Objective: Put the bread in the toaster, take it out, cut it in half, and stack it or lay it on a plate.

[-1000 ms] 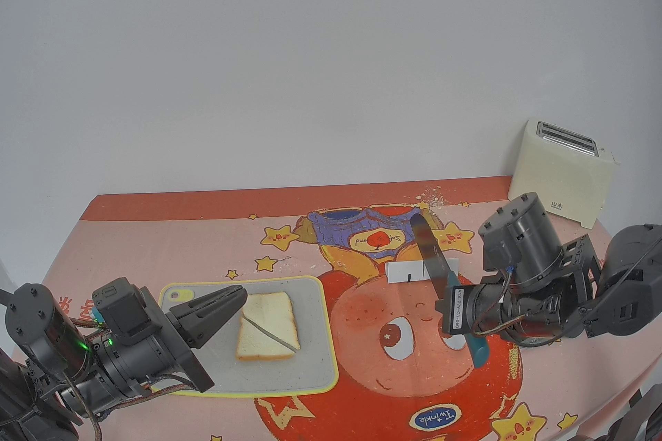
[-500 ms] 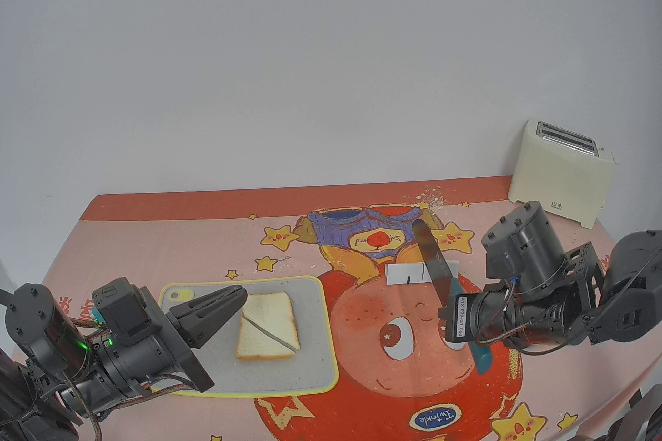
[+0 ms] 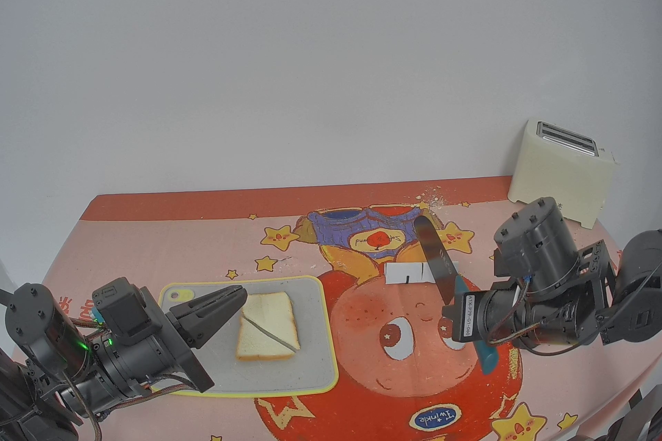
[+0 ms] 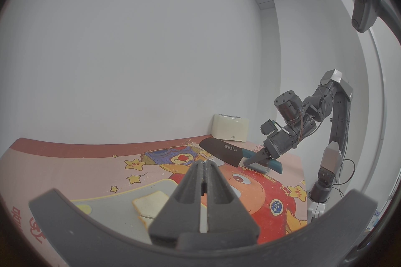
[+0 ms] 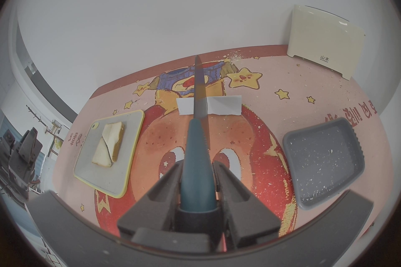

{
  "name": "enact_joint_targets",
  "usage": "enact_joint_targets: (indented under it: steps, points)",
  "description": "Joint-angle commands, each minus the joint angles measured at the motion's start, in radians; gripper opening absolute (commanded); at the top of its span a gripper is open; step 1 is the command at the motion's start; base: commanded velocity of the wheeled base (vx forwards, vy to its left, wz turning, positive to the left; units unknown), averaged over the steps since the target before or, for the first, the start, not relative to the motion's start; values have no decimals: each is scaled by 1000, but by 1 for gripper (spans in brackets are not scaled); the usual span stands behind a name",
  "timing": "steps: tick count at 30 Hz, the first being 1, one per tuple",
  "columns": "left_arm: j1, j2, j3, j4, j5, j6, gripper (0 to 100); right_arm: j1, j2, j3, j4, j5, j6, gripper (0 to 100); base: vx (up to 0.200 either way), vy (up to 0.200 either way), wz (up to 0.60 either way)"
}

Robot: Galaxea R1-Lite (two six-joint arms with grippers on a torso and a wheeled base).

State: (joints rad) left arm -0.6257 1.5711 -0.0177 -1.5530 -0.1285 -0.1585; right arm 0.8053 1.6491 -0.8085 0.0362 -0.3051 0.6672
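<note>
A bread slice (image 3: 267,326), cut along a diagonal, lies on a grey cutting board (image 3: 310,356) with a yellow rim. My left gripper (image 3: 238,295) hovers shut just left of the bread with nothing in it; its wrist view has the bread (image 4: 151,204) below the fingertips. My right gripper (image 3: 460,315) is shut on the teal handle of a knife (image 3: 436,251), held above the middle of the table with the blade pointing away. In the right wrist view the knife (image 5: 199,90) runs over a white knife rest (image 5: 223,105). A cream toaster (image 3: 562,173) stands at the far right.
A grey tray-like plate (image 5: 323,159) dusted with crumbs sits near the table's right front, below the right arm. The white knife rest (image 3: 403,272) lies mid-table on the cartoon-print cloth (image 3: 386,332). Crumbs are scattered near the far edge.
The right arm has drifted a little to the right with the knife in its grip. The left arm and the bread have not moved.
</note>
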Motion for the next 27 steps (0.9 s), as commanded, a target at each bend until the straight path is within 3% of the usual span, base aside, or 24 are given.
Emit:
enact_joint_targets:
  steps: [1, 27]
  points:
    - [0, 0, 16, -18, 0, 1, 0, 15, 1, 22, -2, 1, 3, 0, 0, 0, 0]
    - [0, 1, 16, -18, 0, 1, 0, 20, 0, 15, -4, 0, 5, 0, 0, 0, 0]
